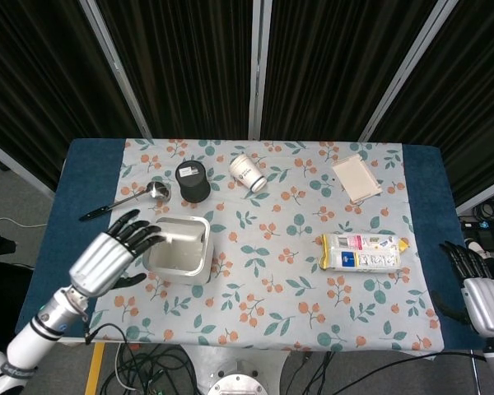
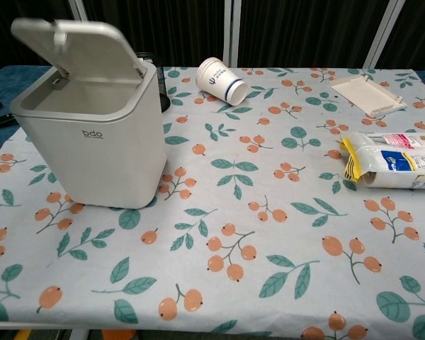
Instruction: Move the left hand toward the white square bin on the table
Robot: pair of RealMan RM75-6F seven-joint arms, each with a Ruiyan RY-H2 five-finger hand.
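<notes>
White square bin point(image 2: 92, 134), smooth matte plastic with rounded corners, sits at the left of the bench point(image 1: 82, 177) with its flap lid point(image 2: 78, 46) tipped up and the hollow inside showing. Left hand point(image 1: 111, 255) hovers just beside the bin's left edge, dark fingers point(image 1: 136, 230) spread wide, holding nothing. Right hand point(image 1: 477, 288) is low off the bench's right edge, fingers apart, nothing in them. Behind the bin stands a black cylindrical canister point(image 1: 193, 181), a metal spoon point(image 1: 123, 202) to its left. A white paper cup point(image 2: 222, 81) lies on its side on the fruit-print cloth point(image 2: 269, 234). Far right: a flat pale plastic tray and a crinkly snack bag point(image 2: 393, 170), all well apart from the bin
</notes>
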